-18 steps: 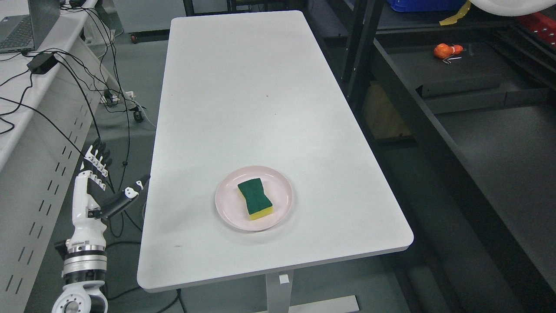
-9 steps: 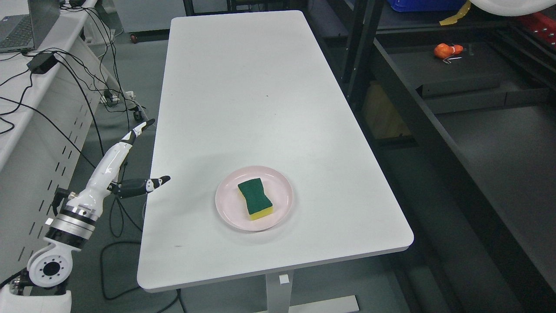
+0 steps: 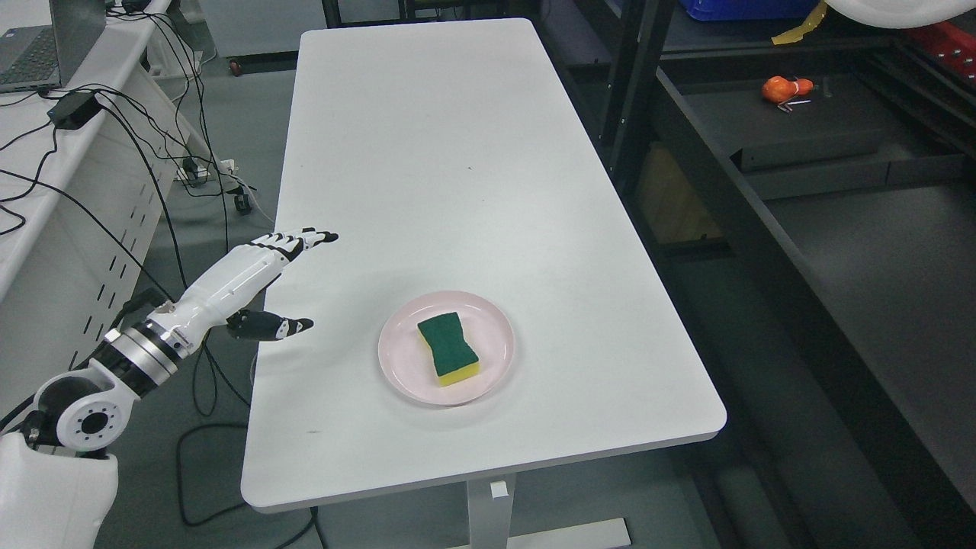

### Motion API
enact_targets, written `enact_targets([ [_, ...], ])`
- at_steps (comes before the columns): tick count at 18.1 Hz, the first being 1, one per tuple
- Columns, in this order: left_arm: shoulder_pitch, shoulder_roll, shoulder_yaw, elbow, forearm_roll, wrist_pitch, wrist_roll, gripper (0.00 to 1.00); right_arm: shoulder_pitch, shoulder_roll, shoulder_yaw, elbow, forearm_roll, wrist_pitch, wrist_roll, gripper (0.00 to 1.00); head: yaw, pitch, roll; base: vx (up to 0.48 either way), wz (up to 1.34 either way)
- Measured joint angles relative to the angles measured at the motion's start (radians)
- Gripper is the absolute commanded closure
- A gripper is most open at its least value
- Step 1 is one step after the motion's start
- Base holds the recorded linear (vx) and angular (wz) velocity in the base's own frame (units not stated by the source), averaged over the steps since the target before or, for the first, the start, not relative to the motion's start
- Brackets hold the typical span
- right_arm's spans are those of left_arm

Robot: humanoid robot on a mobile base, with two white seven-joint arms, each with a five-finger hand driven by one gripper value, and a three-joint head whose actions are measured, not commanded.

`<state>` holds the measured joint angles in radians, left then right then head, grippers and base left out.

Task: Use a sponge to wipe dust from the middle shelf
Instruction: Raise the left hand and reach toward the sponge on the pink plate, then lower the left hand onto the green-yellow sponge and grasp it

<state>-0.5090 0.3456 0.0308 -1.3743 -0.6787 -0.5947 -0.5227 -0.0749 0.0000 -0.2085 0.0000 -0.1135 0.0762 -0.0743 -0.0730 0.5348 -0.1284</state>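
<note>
A green-topped yellow sponge point(image 3: 447, 348) lies on a pink plate point(image 3: 400, 370) near the front of the white table point(image 3: 427, 152). My left hand point(image 3: 293, 282) reaches in from the lower left over the table's left edge, fingers stretched out and thumb apart, holding nothing. It is well to the left of the plate. The dark shelf unit point(image 3: 839, 229) stands to the right of the table. My right arm does not show.
An orange object point(image 3: 785, 88) lies on a far shelf board. A white desk point(image 3: 46, 175) with a laptop point(image 3: 30, 53) and several black cables stands at the left. A blue bin point(image 3: 747, 8) is at the top right.
My left arm has swung from upright beside the table to reaching forward and right, so the hand now hangs over the table's left edge. The sponge and plate have not moved.
</note>
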Motion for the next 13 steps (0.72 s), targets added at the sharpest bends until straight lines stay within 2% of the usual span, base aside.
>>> enact_targets([
  [3, -0.093, 0.019, -0.058, 0.019, -0.075, -0.051, -0.078, 0.05, 0.000, 0.000, 0.000, 0.000, 0.000, 0.000, 0.000, 0.00, 0.0000, 0.000, 0.000, 0.000, 0.00],
  [7, -0.207, 0.030, -0.160, 0.035, -0.127, -0.129, -0.194, 0.10, 0.000, 0.000, 0.000, 0.000, 0.000, 0.000, 0.000, 0.00, 0.0000, 0.000, 0.000, 0.000, 0.00],
  [13, -0.263, 0.003, -0.281, 0.043, -0.160, -0.166, -0.277, 0.12, 0.000, 0.000, 0.000, 0.000, 0.000, 0.000, 0.000, 0.00, 0.0000, 0.000, 0.000, 0.000, 0.00],
])
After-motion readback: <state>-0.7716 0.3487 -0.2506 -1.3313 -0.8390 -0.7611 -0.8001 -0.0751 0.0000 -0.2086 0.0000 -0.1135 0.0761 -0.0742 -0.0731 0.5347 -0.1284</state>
